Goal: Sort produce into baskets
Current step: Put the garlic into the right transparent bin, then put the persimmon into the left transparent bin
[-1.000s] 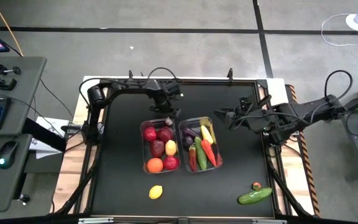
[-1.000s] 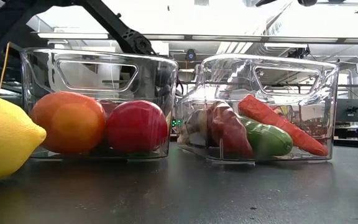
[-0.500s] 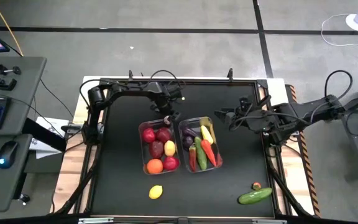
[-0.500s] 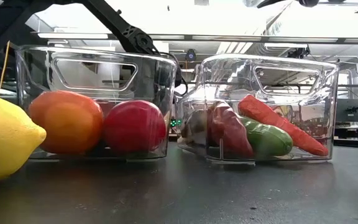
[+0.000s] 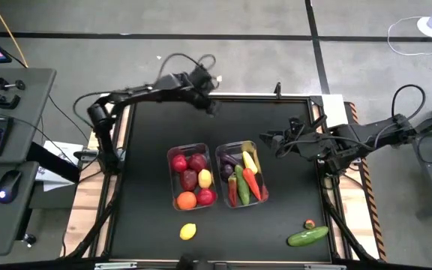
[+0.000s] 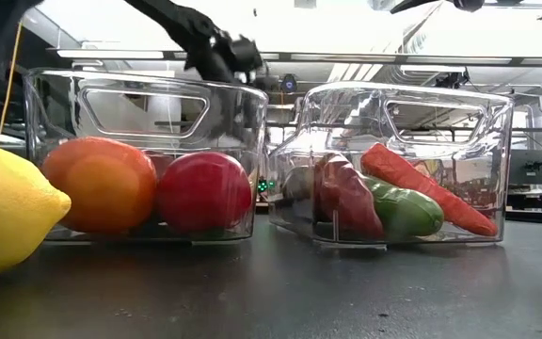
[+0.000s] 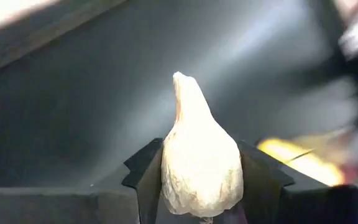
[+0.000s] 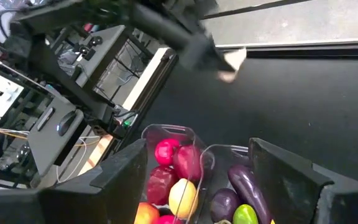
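Note:
My left gripper (image 5: 211, 107) is high over the table's far edge, shut on a white garlic bulb (image 7: 199, 158). The bulb also shows in the right wrist view (image 8: 232, 62). The left clear bin (image 5: 172, 193) holds red apples, a lemon and an orange. The right clear bin (image 5: 264, 184) holds an eggplant, a green vegetable, a carrot and a yellow piece. My right gripper (image 5: 265, 142) is open and empty, above the table to the right of the right bin. A lemon (image 5: 188, 232) and a cucumber (image 5: 307, 236) lie loose near the front edge. My left gripper pinches the garlic bulb's wide body (image 7: 169, 177) between its two fingers, one on each side. The bulb's pointed tip (image 7: 182, 84) sticks out past the fingertips. The bulb is lifted clear of the table and the bins.
A small red piece (image 5: 309, 223) lies beside the loose cucumber at the front right. In the low view the loose lemon (image 6: 7, 212) lies close in front of the left bin (image 6: 139, 104). Bare black table lies along the far side and on both sides of the bins.
My left gripper has risen from the far end of the left bin and gone toward the table's far edge, carrying the garlic bulb up and away from the bin. My right arm has kept still.

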